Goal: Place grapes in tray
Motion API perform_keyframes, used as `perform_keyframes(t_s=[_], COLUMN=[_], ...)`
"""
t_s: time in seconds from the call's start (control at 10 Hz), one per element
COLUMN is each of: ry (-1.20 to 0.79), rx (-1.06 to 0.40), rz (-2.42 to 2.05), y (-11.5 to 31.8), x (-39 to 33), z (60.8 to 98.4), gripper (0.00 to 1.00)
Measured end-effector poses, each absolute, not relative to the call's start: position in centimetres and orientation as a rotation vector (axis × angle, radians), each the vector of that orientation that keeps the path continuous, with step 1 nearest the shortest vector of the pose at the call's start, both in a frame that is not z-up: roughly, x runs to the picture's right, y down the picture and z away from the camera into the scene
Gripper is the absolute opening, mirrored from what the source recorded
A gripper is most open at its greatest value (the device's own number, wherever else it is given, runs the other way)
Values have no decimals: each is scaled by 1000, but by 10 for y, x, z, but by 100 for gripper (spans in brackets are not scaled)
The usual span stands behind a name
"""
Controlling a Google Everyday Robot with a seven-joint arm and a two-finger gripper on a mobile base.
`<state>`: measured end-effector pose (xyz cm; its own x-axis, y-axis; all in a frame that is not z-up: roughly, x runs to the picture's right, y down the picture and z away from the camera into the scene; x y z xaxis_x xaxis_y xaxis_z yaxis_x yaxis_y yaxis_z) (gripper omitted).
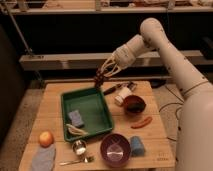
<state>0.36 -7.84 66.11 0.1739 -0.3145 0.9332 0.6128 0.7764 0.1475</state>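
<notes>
Camera view: the end effector [106, 74] is clamped on the grapes [100, 79], hanging them above the far right corner of the tray [102, 120] near the tabletop's [152, 145] far edge, apparently for a drop inside.

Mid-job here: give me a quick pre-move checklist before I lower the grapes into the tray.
1. Grapes held by the pincer: ok, the bunch hangs from it in the air.
2. Pincer shut on the bunch: ok.
3. Pincer over the tray: not ok, it hangs near the far right corner, roughly over the rim.
4. Free floor in the tray: ok, the far half is bare; a blue sponge and a pale item lie in the near part.
5. Nearby obstacles: ok, the brown-red bowl and white cup stand apart, right of the tray.
</notes>
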Motion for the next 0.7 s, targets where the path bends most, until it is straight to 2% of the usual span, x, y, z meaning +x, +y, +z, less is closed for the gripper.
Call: perform_keyframes(t_s=[0.4,0.7], ry=[-1295,-1279], rx=[-360,-407], rz=[-738,-750], y=[-30,-1], x=[-18,-19], z=[655,668], gripper=[0,0])
